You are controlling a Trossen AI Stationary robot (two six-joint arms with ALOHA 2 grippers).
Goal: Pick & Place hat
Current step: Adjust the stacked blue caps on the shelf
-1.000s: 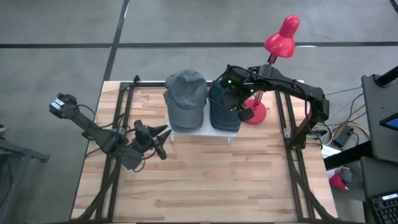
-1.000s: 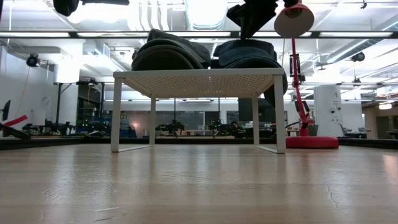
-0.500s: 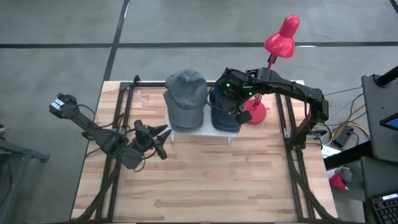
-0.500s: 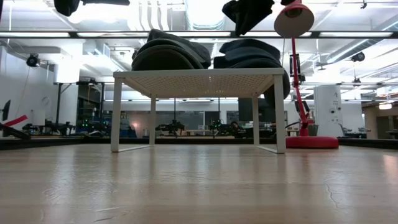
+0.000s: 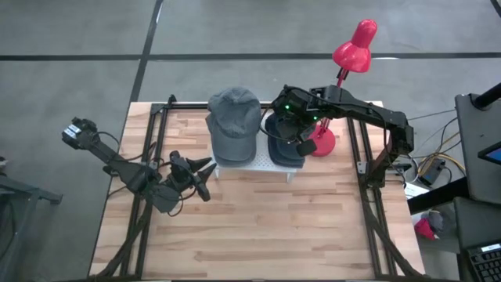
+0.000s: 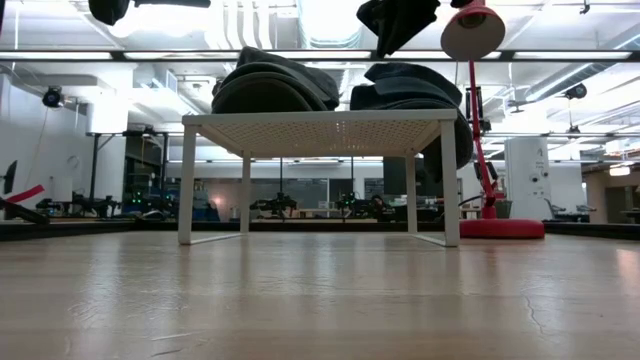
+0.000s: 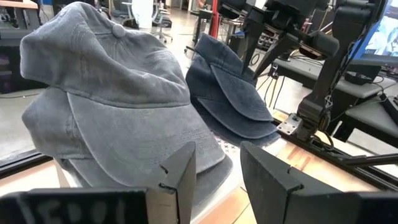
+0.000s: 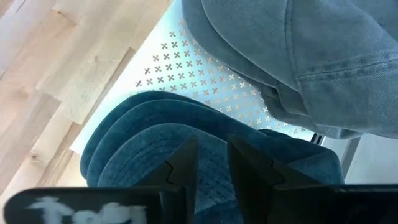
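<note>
The right gripper (image 5: 288,133) hangs over the white perforated metal shelf (image 5: 252,163), its two dark fingers (image 8: 180,163) drawn close together with only a slim gap, holding nothing, just over the top dark navy denim cap (image 5: 280,139) in the stack on the shelf's lamp-side half. Compared with a second ago, that stack has shifted a little toward the lamp, its top not lifted. No cap is grasped and no lift has begun, and the brim seems still to rest on the pile. Beside it on the shelf's other half sits the stack of grey washed-cotton caps (image 5: 233,121), untouched. Just beyond the shelf stands the red desk lamp (image 5: 354,44). The left gripper (image 5: 205,178) waits near the shelf's front corner, fingers partly spread and holding nothing.
</note>
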